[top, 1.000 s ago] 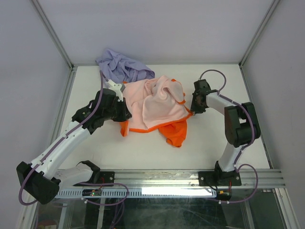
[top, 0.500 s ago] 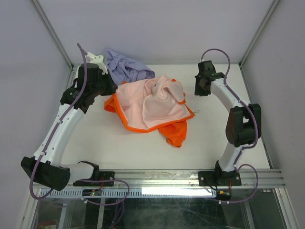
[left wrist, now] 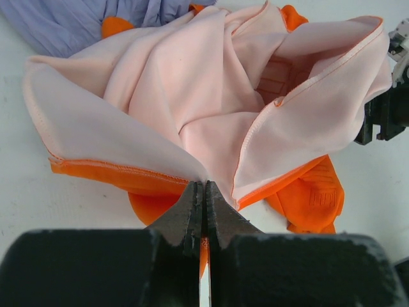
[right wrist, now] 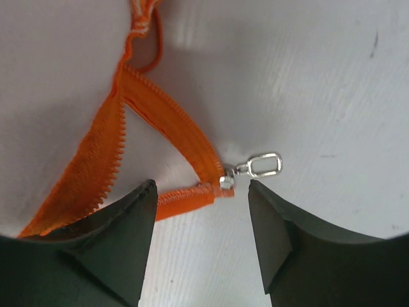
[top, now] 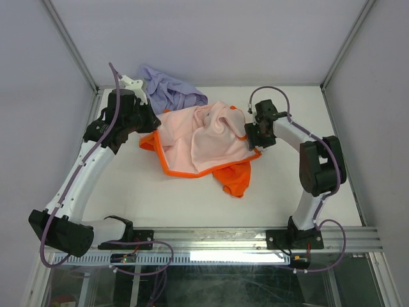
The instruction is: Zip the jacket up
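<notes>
the left gripper is sitting at the left edge of the jacket. its fingers are pressing flat against each other. in the left wrist view a thin strip of orange fabric is showing between them, so this gripper is clenching the jacket's edge.

just behind it, a lavender garment is lying bunched at the far left of the table, touching the jacket's far-left corner.

the jacket is lying crumpled at the middle of the table. its pale pink lining is facing mostly up, an orange hem is running along its near edge, and an orange fold is sticking out at the near right.

the right gripper is positioned at the jacket's right edge. it is released, with its fingers spread wide. in the right wrist view the orange zipper tape is lying on the table and splitting into two strips above the slider. the silver zipper pull is pointing right. the slider end is lying between the spread fingers of this gripper; contact with the tape cannot be determined.
</notes>
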Motion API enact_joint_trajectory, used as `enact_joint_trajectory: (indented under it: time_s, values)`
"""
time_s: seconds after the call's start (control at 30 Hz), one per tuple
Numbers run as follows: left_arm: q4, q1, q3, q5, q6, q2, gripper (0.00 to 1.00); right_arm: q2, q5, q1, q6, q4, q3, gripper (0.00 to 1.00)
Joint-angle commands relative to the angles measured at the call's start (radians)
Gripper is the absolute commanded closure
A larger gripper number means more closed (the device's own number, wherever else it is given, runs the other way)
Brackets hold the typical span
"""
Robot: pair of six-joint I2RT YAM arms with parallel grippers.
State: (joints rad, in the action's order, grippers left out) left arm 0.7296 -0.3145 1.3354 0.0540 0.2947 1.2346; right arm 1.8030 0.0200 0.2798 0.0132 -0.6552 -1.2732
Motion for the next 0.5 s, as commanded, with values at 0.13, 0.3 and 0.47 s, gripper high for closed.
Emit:
enact_joint_trajectory:
  time_s: [0.13,0.3,0.47]
  values:
    - [-0.039,-0.005,-0.025,0.02,-0.018,-0.053,1.0,0.101,-0.016,0.045,0.112,0.152,-0.029,0.34]
    - [-0.03,-0.003,-0.032,-0.019,-0.027,-0.055,1.0,0.152,0.007,0.044,0.102,0.125,-0.031,0.4]
    - [-0.029,0.008,-0.021,-0.054,-0.028,-0.043,1.0,0.173,-0.074,0.044,0.066,0.063,-0.02,0.83]
